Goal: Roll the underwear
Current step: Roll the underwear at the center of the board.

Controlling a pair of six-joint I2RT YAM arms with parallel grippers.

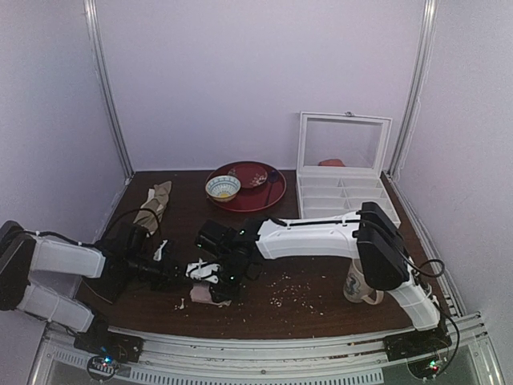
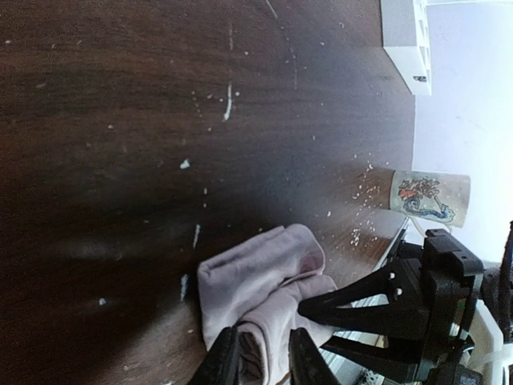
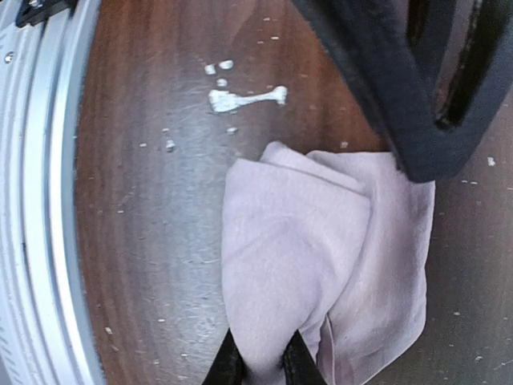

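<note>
Dark brown wooden tabletop (image 1: 321, 313) and pale lilac walls fill your overhead view. At the left, a beige-olive crumpled cloth (image 1: 152, 204) lies towards the back. Just left of centre, near the front edge, both arms meet over the pale pink thin fabric underwear (image 1: 200, 295). From above you see it only as a small bundle, mostly covered. Behind it, a small white patterned bowl (image 1: 222, 188) sits on a red round plate (image 1: 264, 199). Further right stands a white compartment box (image 1: 345, 191) with its lid up. A pale printed mug (image 1: 357, 282) is at the lower right.

Your left wrist camera fills in the garment's shape. It is folded into a compact soft wad with rounded, overlapping folds, lying flat on the wood at lower centre. The left gripper (image 2: 263, 337) stands released at the bottom of that frame, its fingers apart with fabric lying loosely between them. The other arm's black fingers come in from the lower right, their tips at the cloth.

Your right wrist camera shows what neither other view does. The right gripper (image 3: 263, 346) is clenched on a fold of the underwear at bottom centre, and smooth layers fan out above the fingertips. A white smear of crumbs (image 3: 240, 98) marks the wood at the upper left.
</note>
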